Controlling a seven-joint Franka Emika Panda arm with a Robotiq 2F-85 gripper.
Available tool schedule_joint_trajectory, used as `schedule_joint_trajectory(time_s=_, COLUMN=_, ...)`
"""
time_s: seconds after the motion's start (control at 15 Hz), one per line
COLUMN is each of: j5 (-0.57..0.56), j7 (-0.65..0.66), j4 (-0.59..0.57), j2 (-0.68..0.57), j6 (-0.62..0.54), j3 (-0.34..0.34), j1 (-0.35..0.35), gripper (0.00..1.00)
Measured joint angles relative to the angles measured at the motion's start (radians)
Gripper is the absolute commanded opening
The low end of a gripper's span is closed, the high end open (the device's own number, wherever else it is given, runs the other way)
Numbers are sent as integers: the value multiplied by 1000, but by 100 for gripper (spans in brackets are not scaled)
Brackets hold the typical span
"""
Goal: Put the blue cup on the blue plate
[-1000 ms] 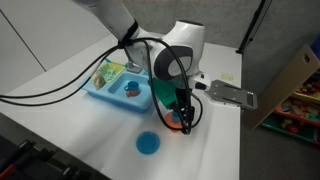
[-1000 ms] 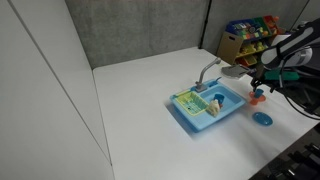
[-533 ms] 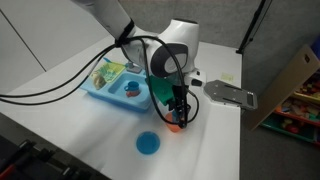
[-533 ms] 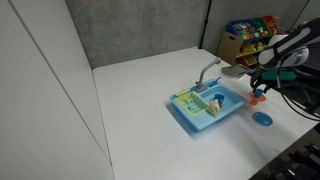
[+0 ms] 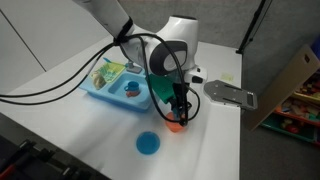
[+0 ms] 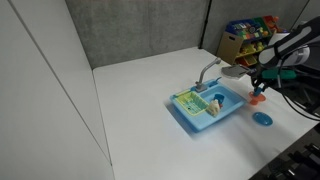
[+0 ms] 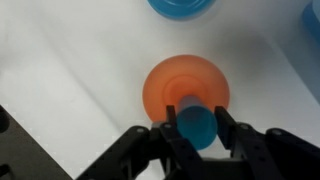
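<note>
Wrist view: clamping the blue cup (image 7: pixel 196 128) between both fingers (image 7: pixel 172 138) of the claw (image 7: pixel 197 116), clenched on it, directly under the claw and on or just over the orange plate (image 7: pixel 185 85); unable to tell which. Judging the grasp done, with lift and carry pending.

Suggesting lifting straight up first, clearing the orange rim before any sideways travel, to avoid dragging that plate along. Then translating toward the blue plate (image 5: pixel 148 143), lying near the claw on bare table (image 5: pixel 230 145), just ahead of the claw past the orange plate. Centring the cup over it, lowering until touching, keeping it upright, only then releasing. Watching for slip: likely a small smooth cup with little area to grip.

Around, big to small:
- Light-blue sink (image 5: pixel 115 99) beside the claw, holding toy items, away from the carry line.
- Grey flat piece (image 5: pixel 230 96) on the claw's other side, also off the path.
- Black cables (image 5: pixel 60 85) looping in front of the arm, not reaching the plates.

Seeing nothing between the claw and the blue plate.
</note>
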State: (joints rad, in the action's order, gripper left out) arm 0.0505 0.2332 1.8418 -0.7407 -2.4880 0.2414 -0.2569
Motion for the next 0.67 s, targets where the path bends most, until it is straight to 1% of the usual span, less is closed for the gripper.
schedule_joint_trajectory(time_s=0.27, j5=-6, j7=-4, j4=76, j2=76, j6=-2, j3=13, j1=25, gripper=17)
schedule_joint_trajectory(time_s=0.67, j5=-63, j7=-4, j4=260, j2=233, j6=-22, j3=42, j1=58, gripper=17)
